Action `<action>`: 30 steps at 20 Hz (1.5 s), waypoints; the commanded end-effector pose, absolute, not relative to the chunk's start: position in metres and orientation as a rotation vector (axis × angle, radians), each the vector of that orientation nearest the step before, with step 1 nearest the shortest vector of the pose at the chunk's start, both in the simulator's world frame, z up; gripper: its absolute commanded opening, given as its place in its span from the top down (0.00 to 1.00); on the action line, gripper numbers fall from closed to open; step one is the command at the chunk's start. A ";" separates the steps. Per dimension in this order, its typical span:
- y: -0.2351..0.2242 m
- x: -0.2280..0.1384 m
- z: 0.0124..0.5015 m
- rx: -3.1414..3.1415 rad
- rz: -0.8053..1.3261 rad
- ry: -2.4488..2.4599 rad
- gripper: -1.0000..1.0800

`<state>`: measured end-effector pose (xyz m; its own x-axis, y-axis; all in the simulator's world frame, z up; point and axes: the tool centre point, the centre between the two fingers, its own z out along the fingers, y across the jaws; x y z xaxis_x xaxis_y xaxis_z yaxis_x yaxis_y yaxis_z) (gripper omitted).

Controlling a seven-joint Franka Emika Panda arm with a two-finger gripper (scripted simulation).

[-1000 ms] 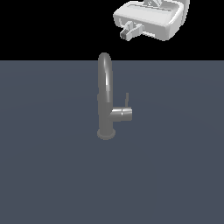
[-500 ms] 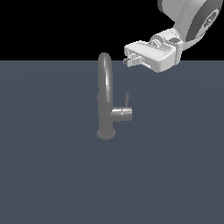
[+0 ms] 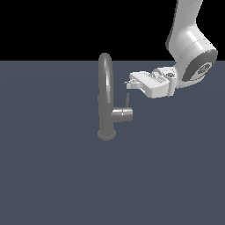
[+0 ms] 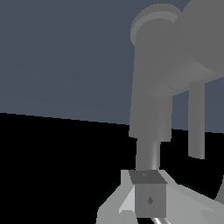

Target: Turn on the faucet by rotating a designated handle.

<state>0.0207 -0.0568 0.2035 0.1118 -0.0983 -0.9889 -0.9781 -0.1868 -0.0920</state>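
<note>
I see the grey metal gooseneck faucet (image 3: 105, 99) at frame centre on the dark worktop (image 3: 52, 176), its thin dark rod handle (image 3: 128, 100) upright. My white gripper (image 3: 128, 84) sits at the rod's tip, presumably to push it; fingers hold nothing, opening unclear.

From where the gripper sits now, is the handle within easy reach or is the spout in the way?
Probably within reach. The gripper sits just above the handle tip, on the side of the faucet away from the spout, with nothing visible between them.
</note>
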 end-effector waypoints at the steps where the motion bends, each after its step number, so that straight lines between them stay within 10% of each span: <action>1: -0.056 0.022 0.189 -1.397 1.232 1.141 1.00; 30: -0.054 -0.018 0.169 -1.260 1.269 1.179 1.00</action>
